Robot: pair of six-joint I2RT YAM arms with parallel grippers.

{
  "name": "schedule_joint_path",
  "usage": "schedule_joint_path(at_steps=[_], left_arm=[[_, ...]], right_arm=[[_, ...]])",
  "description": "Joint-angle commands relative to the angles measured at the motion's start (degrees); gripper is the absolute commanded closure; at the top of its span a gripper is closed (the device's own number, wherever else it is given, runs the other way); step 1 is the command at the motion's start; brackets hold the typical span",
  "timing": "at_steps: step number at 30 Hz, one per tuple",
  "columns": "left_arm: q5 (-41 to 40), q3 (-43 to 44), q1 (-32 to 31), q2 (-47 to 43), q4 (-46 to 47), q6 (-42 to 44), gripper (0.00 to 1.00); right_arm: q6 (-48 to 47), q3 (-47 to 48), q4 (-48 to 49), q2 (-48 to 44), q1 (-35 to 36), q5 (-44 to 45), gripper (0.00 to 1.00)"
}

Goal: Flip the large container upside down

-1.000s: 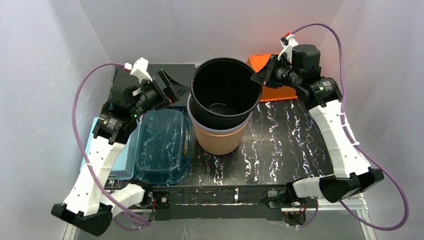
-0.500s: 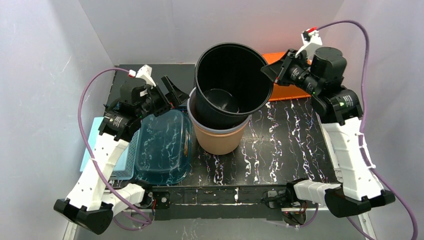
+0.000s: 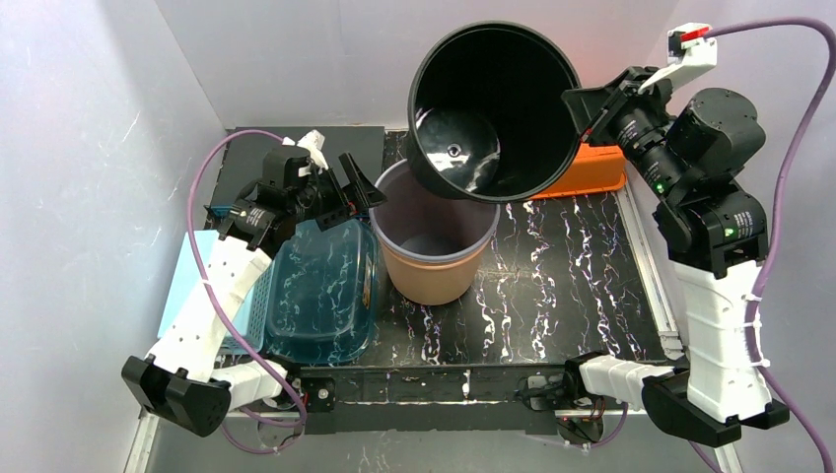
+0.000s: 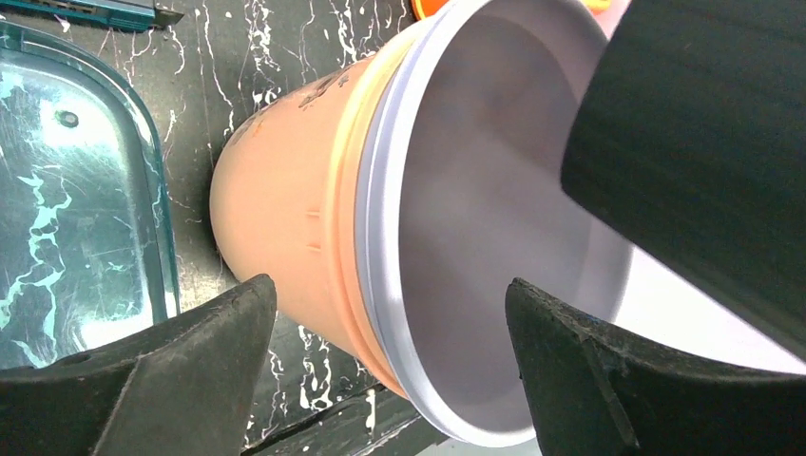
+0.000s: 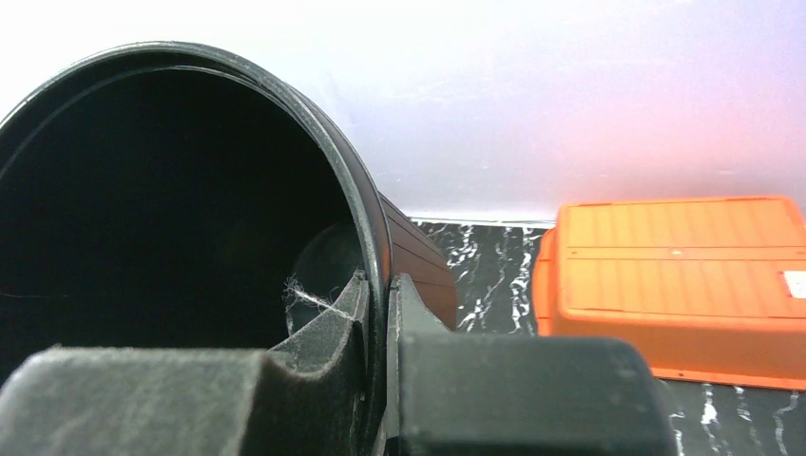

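- Nearest the arm bases, on the left, a teal tub [image 3: 320, 286] lies bottom-up on the table [image 3: 552, 286], partly over a blue basket [image 3: 212, 296]. Neither belongs to this job, so they are best left alone.
- Just past them in the middle stands a peach pot [image 3: 434, 271] with a grey liner [image 3: 434, 212] nested inside, mouth up.
- The left gripper [image 3: 353, 197] sits beside that pot with its jaws spread wide, holding nothing. Its wrist view has the pot rim lying between the two fingers, and I cannot tell whether either one touches it.
- Above and behind the pot, the large black container [image 3: 493, 108] hangs in the air. It is tipped so its mouth faces up and toward the right arm, and its base points down at the grey liner. It looks lifted out of the liner.
- The right gripper [image 3: 584, 103] has it by the rim, jaws pinched narrow on the wall, one finger inside and one outside.
- To my eye the flip is partway done. A thin rim pinch on a big bucket could slip, so the wrist should roll slowly and the grip stay firm.
- I would carry it to the bare table on the right before lowering it mouth-down, keeping its base clear of the peach pot.
- Farthest back, an orange bin [image 3: 592, 168] sits close under the container, so watch that side during the turn.
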Motion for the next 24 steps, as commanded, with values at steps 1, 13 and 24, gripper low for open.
schedule_joint_path(at_steps=[1,13,24], left_arm=[[2.32,-0.04,0.05,1.18,-1.87,2.42,0.14],[2.44,0.07,0.05,4.31,-4.12,4.44,0.36],[1.97,1.4,0.01,6.6,-6.04,5.94,0.7]], right_arm=[[-3.77,3.72,3.19,-1.02,-0.13,8.36,0.99],[-11.37,3.17,-2.1,-1.34,-0.07,20.67,0.99],[-16.78,1.53,-6.67,-2.06,-0.07,30.23,0.99]])
